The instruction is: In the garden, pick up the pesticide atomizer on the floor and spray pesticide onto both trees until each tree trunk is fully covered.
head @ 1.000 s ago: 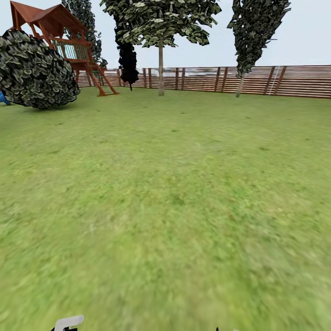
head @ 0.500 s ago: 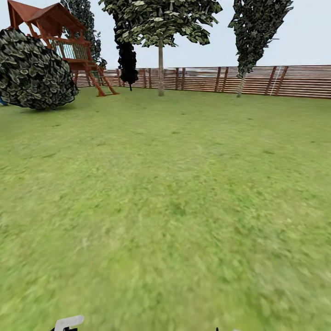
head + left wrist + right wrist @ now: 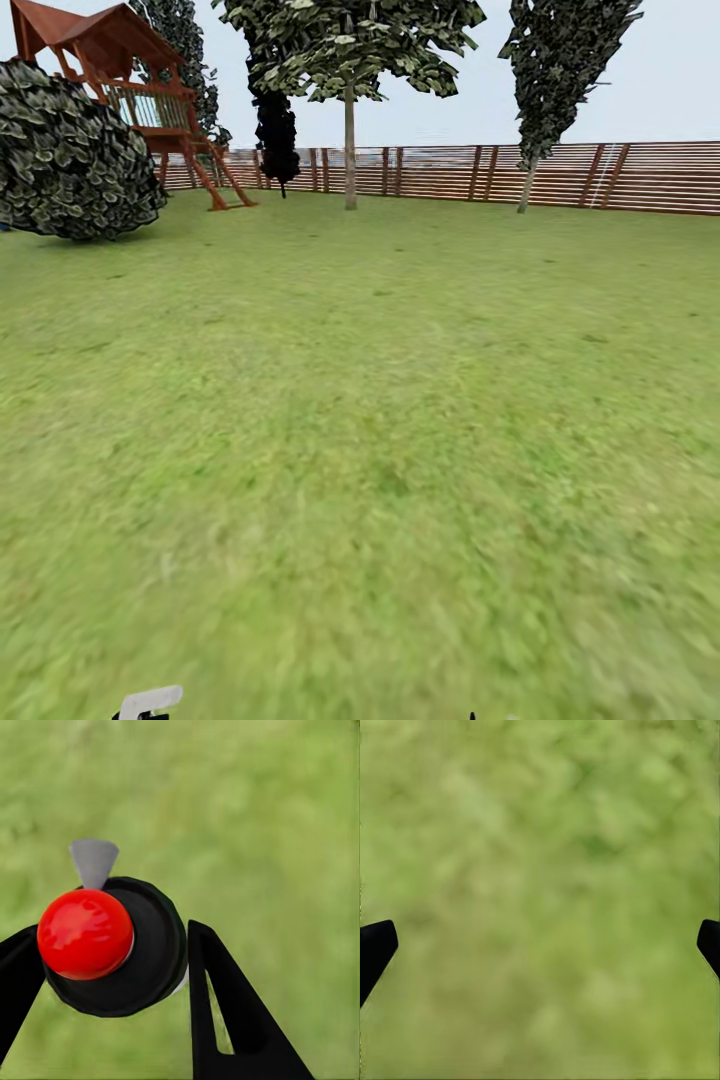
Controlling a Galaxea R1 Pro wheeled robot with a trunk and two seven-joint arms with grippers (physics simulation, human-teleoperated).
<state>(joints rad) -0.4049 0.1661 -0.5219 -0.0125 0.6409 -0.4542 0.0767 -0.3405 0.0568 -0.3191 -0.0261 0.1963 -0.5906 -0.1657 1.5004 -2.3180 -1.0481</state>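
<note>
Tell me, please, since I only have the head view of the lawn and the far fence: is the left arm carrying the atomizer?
Observer: Yes. In the left wrist view the pesticide atomizer sits between the left gripper fingers, seen from above, its red dot facing the camera.
Operator: Thank you. Which way does its nozzle point?
Observer: The small grey spout sticks out from the cap's edge, away from the fingers, over blurred grass.
Operator: And the right arm, please?
Observer: The right gripper is open and holds nothing; its two dark fingertips stand far apart, with grass between them.
</note>
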